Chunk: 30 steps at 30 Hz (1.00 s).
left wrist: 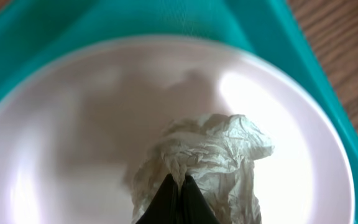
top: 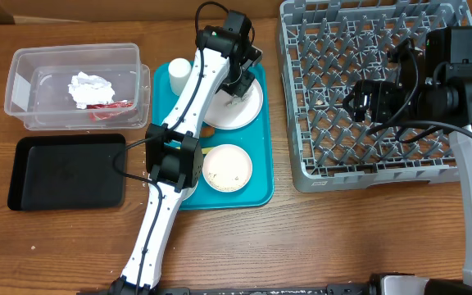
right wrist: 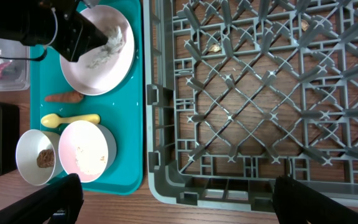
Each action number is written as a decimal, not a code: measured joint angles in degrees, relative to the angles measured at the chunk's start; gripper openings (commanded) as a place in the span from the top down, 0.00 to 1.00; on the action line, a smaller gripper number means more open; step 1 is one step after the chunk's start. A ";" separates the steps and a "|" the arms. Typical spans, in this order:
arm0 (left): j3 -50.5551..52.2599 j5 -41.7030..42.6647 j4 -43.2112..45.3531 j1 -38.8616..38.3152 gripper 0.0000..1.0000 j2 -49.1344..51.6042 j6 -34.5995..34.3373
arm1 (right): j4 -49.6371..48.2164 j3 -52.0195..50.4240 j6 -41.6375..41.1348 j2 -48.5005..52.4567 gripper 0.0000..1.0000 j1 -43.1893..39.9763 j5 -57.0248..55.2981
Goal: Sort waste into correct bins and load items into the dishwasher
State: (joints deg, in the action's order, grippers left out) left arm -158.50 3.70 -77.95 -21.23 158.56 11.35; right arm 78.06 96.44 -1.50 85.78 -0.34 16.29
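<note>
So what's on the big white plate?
Crumpled white paper, pinched by the left gripper. The rest of the plate looks bare; anything under the paper or gripper is hidden.

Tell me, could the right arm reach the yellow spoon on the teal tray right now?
Probably not cleanly. The yellow spoon lies on the teal tray, but the left arm stretches across the tray close over it, so the open right gripper would likely bump it.
</note>
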 measured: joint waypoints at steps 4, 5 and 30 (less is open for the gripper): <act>-5.92 -0.52 -4.79 0.63 0.96 0.00 -3.41 | 0.00 0.00 0.00 0.00 0.00 0.00 0.00; -7.98 -0.50 -5.18 0.94 0.96 -0.17 -4.00 | 0.00 0.00 -0.02 0.00 0.00 0.02 0.00; -17.20 -10.16 -17.31 31.19 0.24 -5.99 -19.34 | 0.07 0.00 0.00 0.00 0.00 0.02 0.00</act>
State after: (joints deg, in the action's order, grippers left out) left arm -175.70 -6.46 -95.26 9.96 152.57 -7.99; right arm 78.13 96.44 -1.50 85.78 -0.32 16.29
